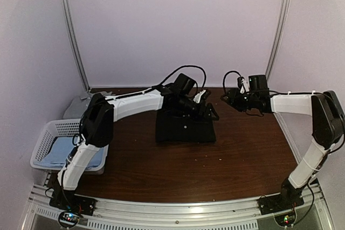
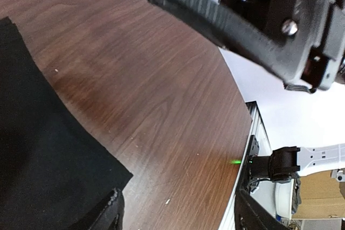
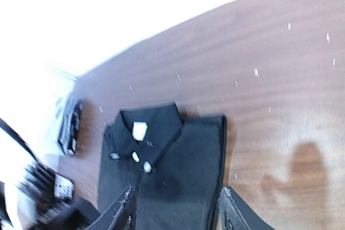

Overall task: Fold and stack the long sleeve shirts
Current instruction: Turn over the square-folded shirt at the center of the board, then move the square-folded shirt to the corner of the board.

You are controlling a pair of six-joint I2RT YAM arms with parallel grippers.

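Starting at the near edge, both arms rose from their bases along the dark wooden table (image 1: 242, 160); at near left, the white lattice basket (image 1: 54, 127) sat against the table's left edge, with the light blue shirt (image 1: 62, 154) lying inside it. At mid-table, the black shirt (image 1: 186, 127) lay folded into a compact rectangle, collar, buttons and a small white label facing up. The left gripper (image 2: 180, 211) reached over the far edge of that shirt; its jaws were spread wide, with only bare wood between them and the cloth's corner just beside one finger. The right gripper (image 3: 177, 203) hung to the right of the shirt, raised off the table; its jaws were likewise spread and held nothing. Farther back, behind the basket, a greyish cloth (image 1: 75, 106) showed at the far-left corner; its shape could not be determined.
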